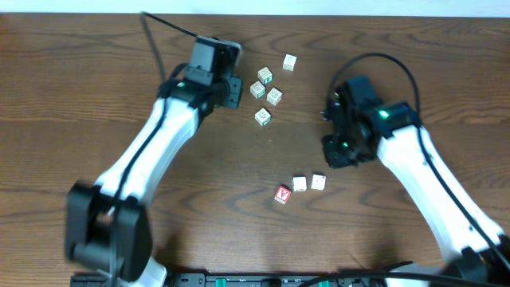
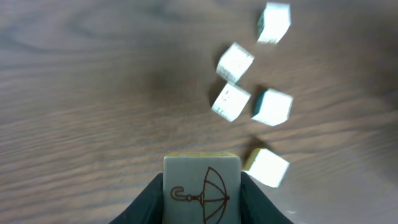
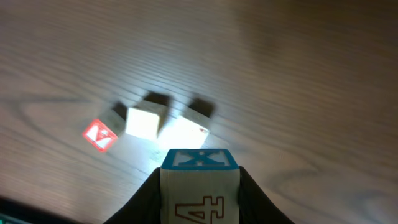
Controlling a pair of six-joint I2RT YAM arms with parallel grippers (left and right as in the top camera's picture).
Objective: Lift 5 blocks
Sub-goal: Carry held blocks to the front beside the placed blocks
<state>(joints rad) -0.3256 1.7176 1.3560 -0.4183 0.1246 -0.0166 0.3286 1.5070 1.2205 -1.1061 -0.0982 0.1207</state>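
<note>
Cream umbrella-print block (image 2: 202,186) sits clamped in the left jaws, at 11 o'clock over the wooden desk (image 1: 72,88). The right jaws pinch the blue-edged block (image 3: 199,165) at 3 o'clock. At 5 o'clock lie the red block (image 1: 282,194), a cream block (image 1: 300,184) and a second cream block (image 1: 318,182), just beside one another. Five green-printed cubes (image 1: 265,76) lie scattered at 12 o'clock.

Umbrella-printed block (image 2: 202,190) between dark fingers (image 2: 147,205); five pale cubes (image 2: 231,101) on table (image 2: 74,93) beyond.
</note>
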